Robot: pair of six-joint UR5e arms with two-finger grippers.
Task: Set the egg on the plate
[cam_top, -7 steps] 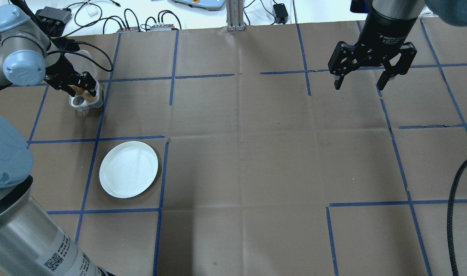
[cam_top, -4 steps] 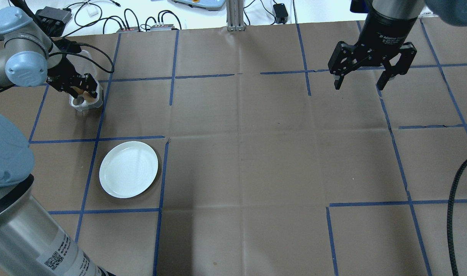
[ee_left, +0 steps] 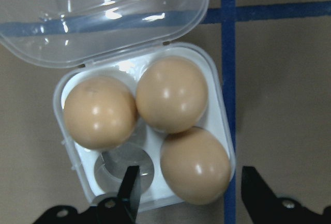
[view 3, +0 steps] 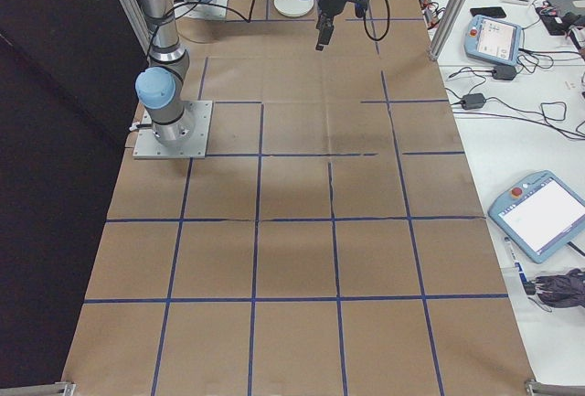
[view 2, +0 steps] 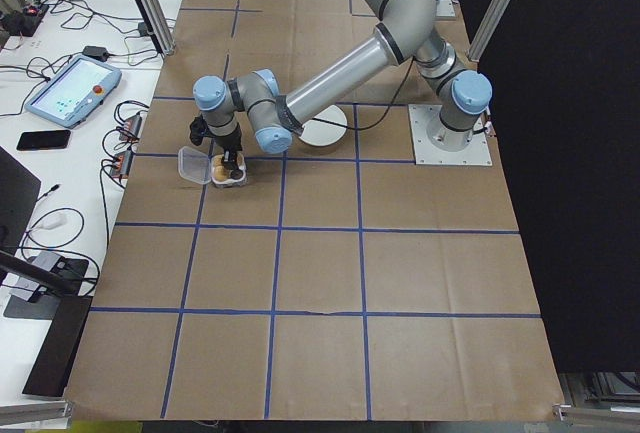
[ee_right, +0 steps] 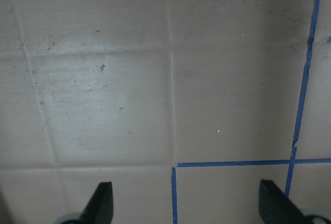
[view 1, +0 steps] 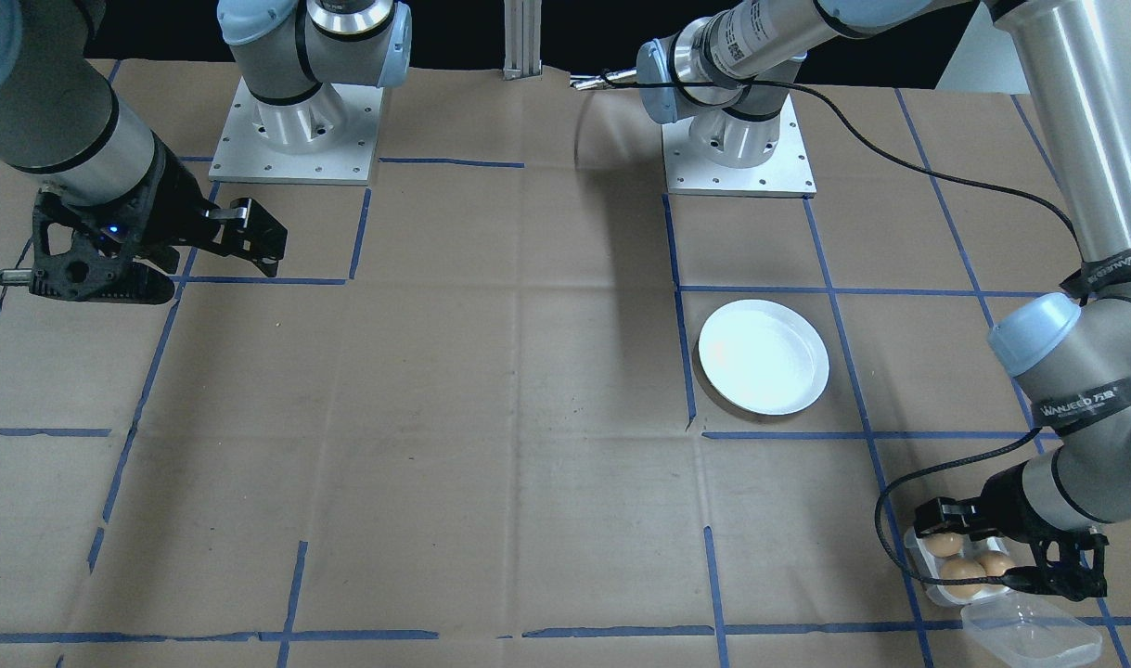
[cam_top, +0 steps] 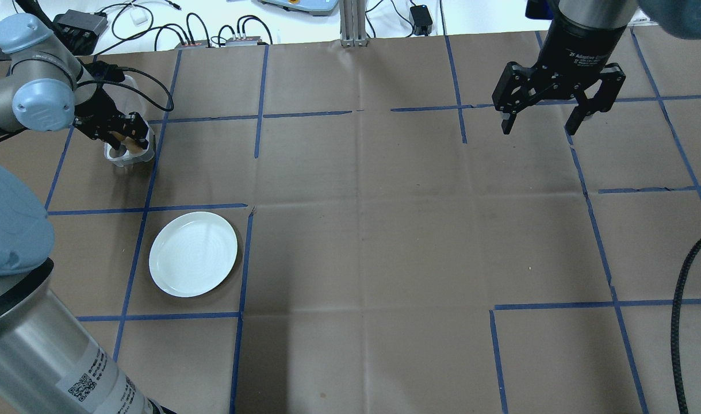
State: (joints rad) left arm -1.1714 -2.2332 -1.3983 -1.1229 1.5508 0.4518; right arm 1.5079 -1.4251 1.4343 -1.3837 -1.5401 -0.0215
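Three tan eggs sit in a clear four-hole egg tray (ee_left: 67, 146), one hole bare. My left gripper (ee_left: 191, 198) hangs open just above it, its fingers (ee_left: 130, 190) either side of the nearest egg (ee_left: 195, 164) with small gaps. From overhead, the left gripper (cam_top: 123, 135) covers most of the tray (cam_top: 133, 158) at the far left. The white round plate (cam_top: 193, 253) lies bare one grid square nearer the robot; it is also in the front view as the plate (view 1: 763, 368). My right gripper (cam_top: 540, 127) hovers open and holds nothing at the far right.
The tray's clear hinged lid (view 1: 1029, 631) lies open flat beside it. Blue tape lines grid the brown cardboard tabletop (cam_top: 385, 230). A black cable (cam_top: 681, 322) hangs at the right edge. Cables and boxes (cam_top: 212, 34) lie beyond the far table edge.
My left gripper has sunk a little closer onto the egg tray and its arm has shifted slightly. The right arm, plate and tray have not moved.
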